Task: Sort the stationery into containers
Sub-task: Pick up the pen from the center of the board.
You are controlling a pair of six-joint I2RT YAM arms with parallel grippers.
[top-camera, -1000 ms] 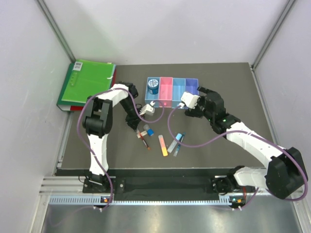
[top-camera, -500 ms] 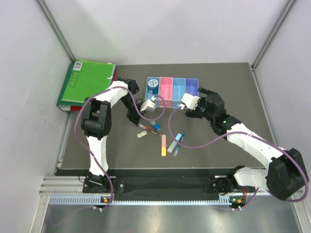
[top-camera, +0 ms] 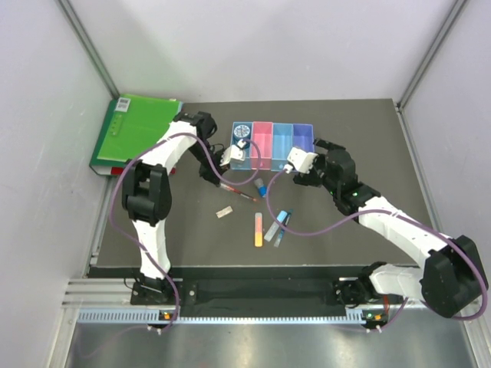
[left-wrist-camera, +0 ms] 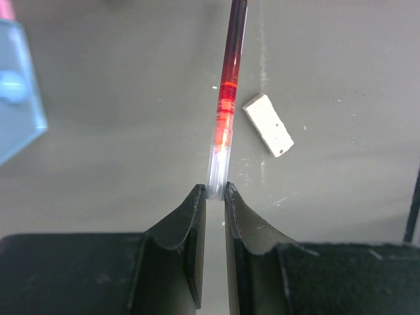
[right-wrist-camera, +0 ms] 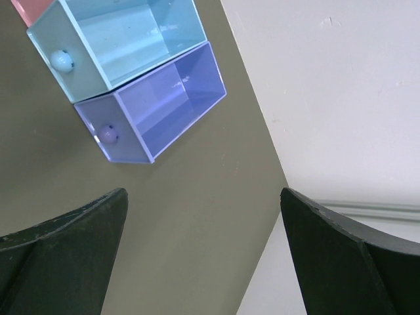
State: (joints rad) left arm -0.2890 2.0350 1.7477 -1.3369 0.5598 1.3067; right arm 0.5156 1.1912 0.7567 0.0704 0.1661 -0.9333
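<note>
So far only the tape roll (top-camera: 242,132) sits in the bins (top-camera: 302,136). The left jaws pinch the red pen (left-wrist-camera: 226,98) near them. The right jaws stand wide, empty. Sticks (top-camera: 258,228) and a blue pen (top-camera: 281,228) wait on the surface (top-camera: 360,146).

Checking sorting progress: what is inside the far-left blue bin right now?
A round blue tape roll sits in the far-left blue bin, toward its back. The left arm hangs over the bin's near part, so anything lying there cannot be seen.
</note>
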